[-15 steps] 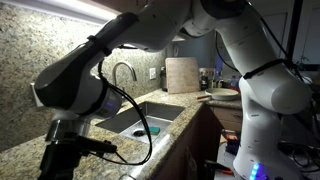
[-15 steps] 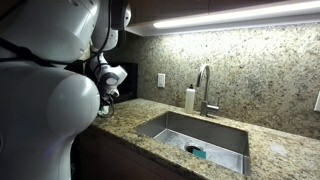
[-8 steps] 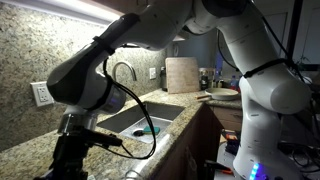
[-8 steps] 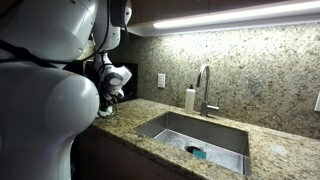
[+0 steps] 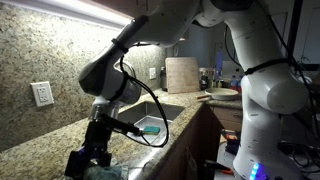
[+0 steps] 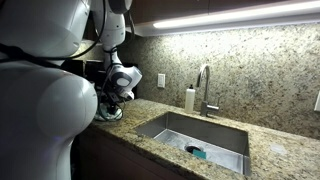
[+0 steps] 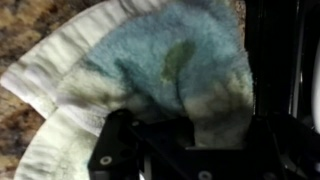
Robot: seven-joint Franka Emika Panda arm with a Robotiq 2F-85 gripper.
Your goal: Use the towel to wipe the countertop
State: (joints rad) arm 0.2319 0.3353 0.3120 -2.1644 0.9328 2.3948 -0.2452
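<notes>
Wrist view: towel (image 7: 150, 60) fills about half the frame, blue terry middle with white edging, rumpled. It lies on the granite countertop (image 7: 15, 40), directly under and ahead of the fingers. A darker greenish patch (image 7: 176, 58) sits on the blue part just ahead of the fingers. The gripper (image 5: 88, 160) shows in the wrist view as a black block across the bottom, with cloth bunched up against it. The fingertips are hidden by cloth and housing, so I can't tell if the fingers are spread, narrow or pinching the towel. In an exterior view the arm (image 5: 120, 75) comes down steeply and the gripper sits low at the counter's front edge, with pale cloth just beside the fingers. In both exterior views the sink (image 6: 190, 128) is off to one side of the fingers, near but apart. A teal thing (image 6: 197, 152) lies at its bottom by the drain. Past the sink from the fingers is the faucet (image 6: 205, 88) with a curved spout. The soap bottle (image 6: 189, 98) is just beside it, both at the back of the counter. The wall outlet (image 6: 160, 80) is on the granite backsplash (image 6: 250, 70), between the fingers and the bottle and higher than the fingers. Farthest from the fingers are a light slab (image 5: 182, 75) standing upright against the wall beyond the sink, and the robot's white base (image 5: 265, 100). A light strip (image 6: 240, 14) runs under the cabinet above.
</notes>
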